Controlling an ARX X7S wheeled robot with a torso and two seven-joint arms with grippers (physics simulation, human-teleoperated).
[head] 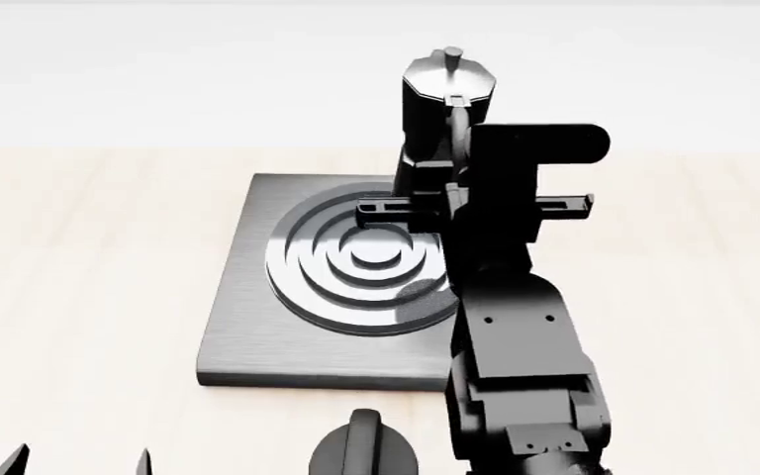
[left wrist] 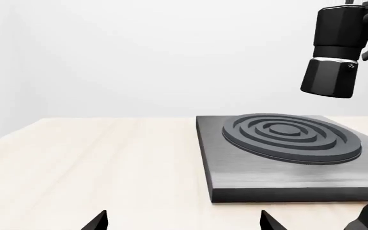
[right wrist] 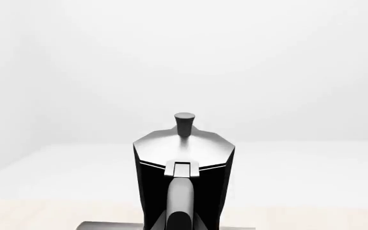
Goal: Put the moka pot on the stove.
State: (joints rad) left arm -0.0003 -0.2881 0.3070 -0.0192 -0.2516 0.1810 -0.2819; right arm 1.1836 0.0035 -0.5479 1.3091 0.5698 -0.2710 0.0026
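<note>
In the left wrist view there is one moka pot and one stove. The pot hangs in the air above the far right part of the stove, not touching it. Its body is glossy black and faceted, with a thin silver band at the waist. The stove is a flat square plate of brushed grey metal with raised concentric rings, and it lies on a pale wooden table. Two dark fingertips of the left gripper stand wide apart with nothing between them.

In the head view I count one pot, one stove, one short black round knob in front of the plate, and two arms. The right gripper is at the pot's handle side; its jaws are closed on the handle, holding the pot up.

In the right wrist view the pot is just in front of the camera, upright, with an octagonal silver lid, a small knob and its curved handle facing the lens.
</note>
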